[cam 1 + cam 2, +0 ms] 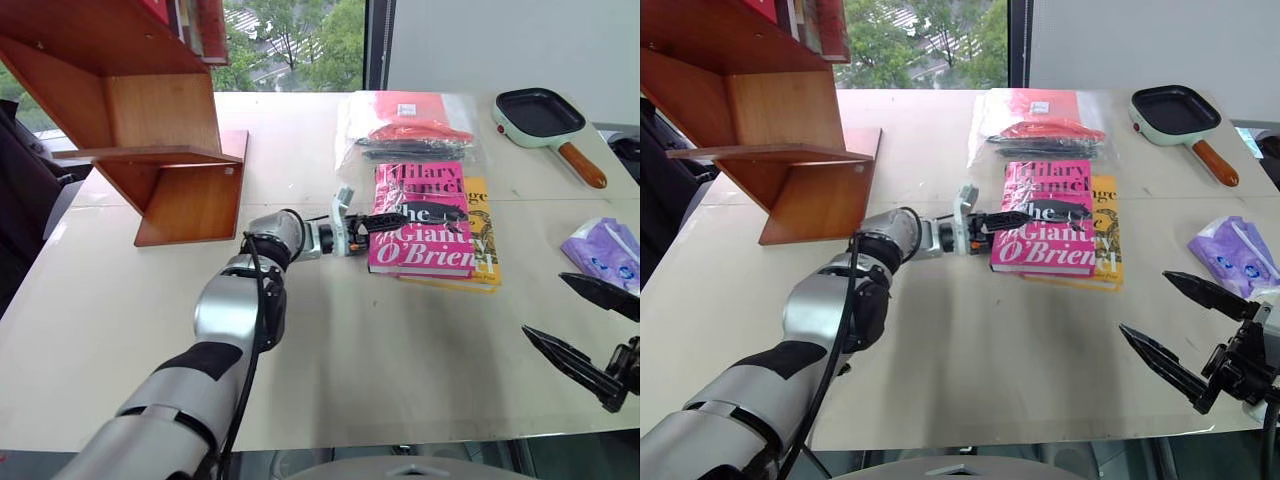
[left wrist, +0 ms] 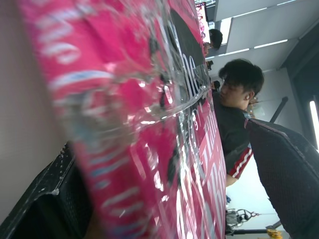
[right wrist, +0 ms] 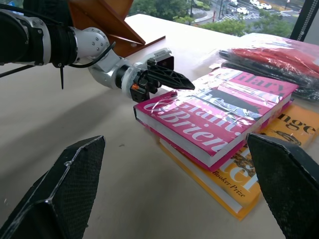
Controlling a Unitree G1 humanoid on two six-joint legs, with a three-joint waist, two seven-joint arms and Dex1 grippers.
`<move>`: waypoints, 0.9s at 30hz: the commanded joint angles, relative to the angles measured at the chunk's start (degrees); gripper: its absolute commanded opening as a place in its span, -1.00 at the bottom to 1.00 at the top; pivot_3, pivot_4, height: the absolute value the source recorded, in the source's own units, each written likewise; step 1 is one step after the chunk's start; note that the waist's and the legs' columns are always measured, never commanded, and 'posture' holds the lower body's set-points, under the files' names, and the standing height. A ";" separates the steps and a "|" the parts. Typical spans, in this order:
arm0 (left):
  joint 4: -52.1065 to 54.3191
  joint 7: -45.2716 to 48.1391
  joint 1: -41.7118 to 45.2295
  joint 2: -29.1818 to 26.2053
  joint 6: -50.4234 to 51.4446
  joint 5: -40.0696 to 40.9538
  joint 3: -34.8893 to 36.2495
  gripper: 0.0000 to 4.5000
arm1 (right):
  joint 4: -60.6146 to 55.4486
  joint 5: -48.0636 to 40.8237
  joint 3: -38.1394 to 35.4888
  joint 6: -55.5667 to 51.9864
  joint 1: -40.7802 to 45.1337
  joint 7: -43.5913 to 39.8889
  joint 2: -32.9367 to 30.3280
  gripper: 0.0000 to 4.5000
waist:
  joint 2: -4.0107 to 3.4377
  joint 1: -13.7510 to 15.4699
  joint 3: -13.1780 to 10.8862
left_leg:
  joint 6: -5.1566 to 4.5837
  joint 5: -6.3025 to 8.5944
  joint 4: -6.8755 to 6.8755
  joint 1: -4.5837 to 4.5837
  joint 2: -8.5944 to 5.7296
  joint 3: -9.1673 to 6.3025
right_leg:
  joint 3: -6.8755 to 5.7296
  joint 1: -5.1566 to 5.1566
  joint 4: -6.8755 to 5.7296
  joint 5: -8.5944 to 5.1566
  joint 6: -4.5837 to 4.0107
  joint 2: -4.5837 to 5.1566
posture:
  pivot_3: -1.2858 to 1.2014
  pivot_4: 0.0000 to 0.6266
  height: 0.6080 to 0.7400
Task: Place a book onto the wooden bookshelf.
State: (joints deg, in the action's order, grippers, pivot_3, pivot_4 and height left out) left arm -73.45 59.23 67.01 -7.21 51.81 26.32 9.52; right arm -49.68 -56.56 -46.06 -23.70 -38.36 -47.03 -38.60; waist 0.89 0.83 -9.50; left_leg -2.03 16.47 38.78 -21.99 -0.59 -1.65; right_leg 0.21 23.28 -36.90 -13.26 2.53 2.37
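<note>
The left gripper [image 1: 385, 222], fingers apart, straddled the near-left edge of the bright pink glossy hardcover book [image 1: 424, 222]. It needed to close firmly before lifting toward the reddish-brown wooden bookshelf [image 1: 150, 120]; the right gripper [image 1: 1185, 330] hung spread, holding nothing.

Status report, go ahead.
Left pincer open, straddling pink book's edge. Right pincer open, clear. Book lies atop yellow book. Bookshelf path unobstructed.
</note>
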 commanded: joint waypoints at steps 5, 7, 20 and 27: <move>-1.62 -5.65 1.58 3.22 -0.99 0.20 6.24 0.82 | -1.71 -1.27 -1.69 0.30 0.56 1.65 -1.45 1.00 | 0.00 -0.01 0.00 | 0.00 0.00 0.01 0.00 -0.01 0.01 | 0.01 0.00 0.00 0.00 0.01 0.02 | 0.03 -0.52 0.92; -1.66 -6.29 1.53 3.10 -0.49 0.53 7.58 0.54 | -1.69 -1.38 -1.89 0.23 0.65 1.81 -1.81 1.00 | 0.01 -0.02 0.00 | 0.00 0.00 0.01 0.01 -0.01 0.01 | 0.01 0.00 -0.02 0.00 0.01 0.02 | 0.03 -0.52 0.92; 34.11 5.54 -5.41 0.29 7.44 4.43 0.21 -0.88 | 3.42 -3.04 0.97 -1.83 8.36 2.18 -6.52 1.00 | 0.04 -0.09 -0.04 | 0.10 -0.06 0.02 -0.01 0.01 0.04 | 0.11 0.07 -0.20 0.01 -0.01 0.02 | 0.03 -0.52 0.92; 85.03 -0.08 -16.55 -12.08 -16.98 -10.40 -16.28 -0.88 | 16.78 -6.50 9.25 -4.54 23.95 -2.39 -10.42 1.00 | 0.03 -0.37 -0.04 | 0.43 -0.23 0.01 -0.05 0.08 0.27 | 0.66 0.20 -0.09 0.03 -0.01 0.34 | 0.03 -0.52 0.92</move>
State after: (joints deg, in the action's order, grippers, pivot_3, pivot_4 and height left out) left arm 2.54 60.08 50.14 -16.13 45.62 22.40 -3.56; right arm -35.81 -61.51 -38.55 -27.85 -17.63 -48.10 -48.43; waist 0.92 0.46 -9.54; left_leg -1.60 16.23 38.77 -21.98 -0.51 -1.38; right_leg 0.88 23.46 -37.00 -13.23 2.52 2.73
